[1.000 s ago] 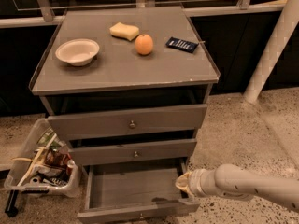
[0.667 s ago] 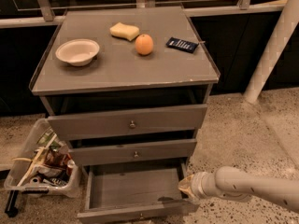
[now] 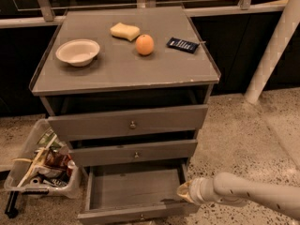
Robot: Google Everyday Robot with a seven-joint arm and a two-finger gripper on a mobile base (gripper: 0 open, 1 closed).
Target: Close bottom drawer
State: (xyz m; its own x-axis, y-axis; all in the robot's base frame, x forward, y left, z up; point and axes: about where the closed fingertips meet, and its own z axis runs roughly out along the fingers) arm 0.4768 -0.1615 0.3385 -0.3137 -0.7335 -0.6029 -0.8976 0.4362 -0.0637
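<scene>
Grey wood makes up the whole cabinet [image 3: 122, 74]. Its bottom drawer [image 3: 133, 189] stands pulled well out at the foot of the stack. The drawer's plain grey inside faces up, and its slim front panel sits low in the view with a small round knob [image 3: 142, 216] at the middle.

The gripper [image 3: 183, 191] sits at the drawer's right front corner, where the right side wall meets the front panel. It is either just beside that wall or touching it, and I cannot tell which. Its pale, yellowish tip points left toward the drawer, and the light-coloured arm [image 3: 253, 193] runs off to the lower right over the speckled floor [image 3: 234, 135]. The gripper is closed. The drawer lies to the gripper's left, and the knob is lower and further left, apart from the tip.

Above the open drawer, the middle drawer [image 3: 164, 150] and the top drawer [image 3: 93, 124] show larger fronts, each with a similar knob. On the cabinet's top rest a white bowl [image 3: 78, 52], a yellow sponge [image 3: 124, 31], an orange [image 3: 145, 44] and a dark flat snack bar. The sponge and the orange lie near each other. A clear plastic bin [image 3: 33, 172] of clutter stands on the floor just left of the cabinet, beside the bottom drawer. A white post [image 3: 274, 46] leans at the right rear.
</scene>
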